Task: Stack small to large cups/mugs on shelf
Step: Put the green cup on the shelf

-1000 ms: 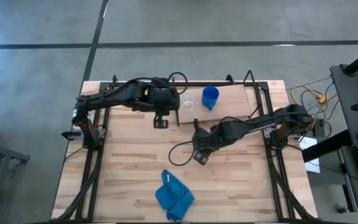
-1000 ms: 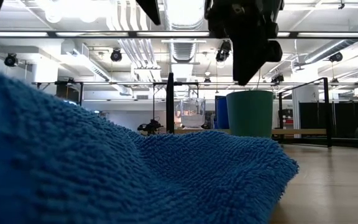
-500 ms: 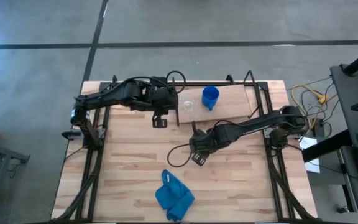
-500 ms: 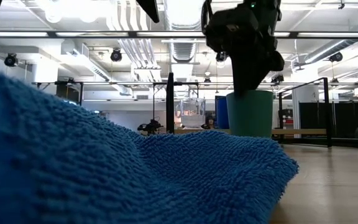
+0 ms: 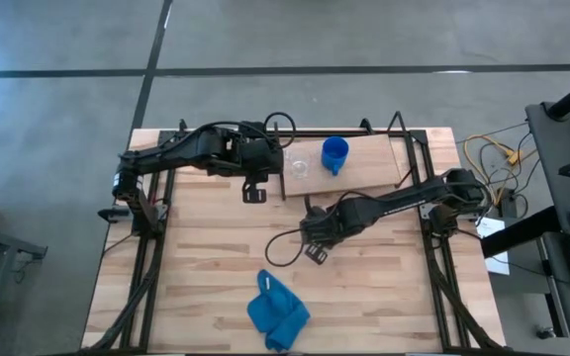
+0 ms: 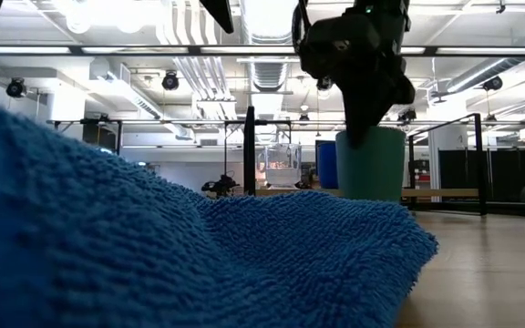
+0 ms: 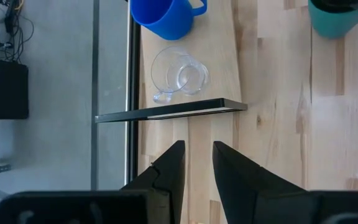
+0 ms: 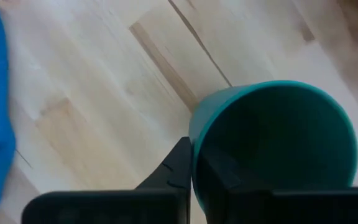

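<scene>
The right claw (image 8: 191, 171) pinches the rim of the dark green cup (image 8: 278, 137), one finger inside the wall and one outside, near the middle of the plank desk (image 5: 206, 257). The cup, a smooth tapered cylinder of matte teal-green, stands upright on the wood in the low view (image 6: 369, 164).

On the shelf (image 5: 369, 163), a pale flat wooden board with thin black rod supports at the desk's far edge, a glassy clear transparent cup (image 7: 179, 71) stands just beside a glossy bright blue mug (image 7: 163, 15) with a looped handle.

The left claw (image 7: 196, 165) hovers near the shelf's edge, its two dark fingers slightly apart and empty.

A nubby, crumpled blue cloth (image 5: 277, 311) lies at the desk's near edge.
</scene>
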### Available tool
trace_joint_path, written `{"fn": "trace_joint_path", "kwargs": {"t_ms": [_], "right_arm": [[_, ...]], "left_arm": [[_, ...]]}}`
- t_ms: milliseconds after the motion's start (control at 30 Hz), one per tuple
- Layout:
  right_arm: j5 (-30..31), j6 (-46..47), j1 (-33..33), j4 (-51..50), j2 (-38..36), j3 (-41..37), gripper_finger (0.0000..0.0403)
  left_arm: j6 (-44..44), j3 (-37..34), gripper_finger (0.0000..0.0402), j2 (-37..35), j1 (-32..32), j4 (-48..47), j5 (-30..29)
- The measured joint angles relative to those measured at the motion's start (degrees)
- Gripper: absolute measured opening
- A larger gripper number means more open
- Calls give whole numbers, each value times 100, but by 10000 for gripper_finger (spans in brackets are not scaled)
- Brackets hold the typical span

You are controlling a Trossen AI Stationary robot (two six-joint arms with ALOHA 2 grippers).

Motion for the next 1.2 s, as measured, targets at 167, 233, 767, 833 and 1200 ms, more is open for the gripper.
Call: {"fn": "trace_joint_path", "kwargs": {"t_ms": [167, 233, 767, 833, 1200], "right_arm": [[2, -16, 0, -1027, -7, 431, 10], [6, -20, 0, -1488, -13, 666, 10], [330, -74, -185, -3453, -212, 1917, 9], [453, -48, -261, -3450, -408, 1783, 9], [1099, 122, -1197, -3337, -1911, 642, 9]], "left_arm": [[0, 0, 68, 2, 0, 0, 0], [0, -1, 68, 2, 0, 1, 0], [-4, -22, 68, 3, 2, 2, 0], [-5, -22, 68, -19, 2, -2, 0], [-11, -24, 68, -101, 0, 4, 0]]}}
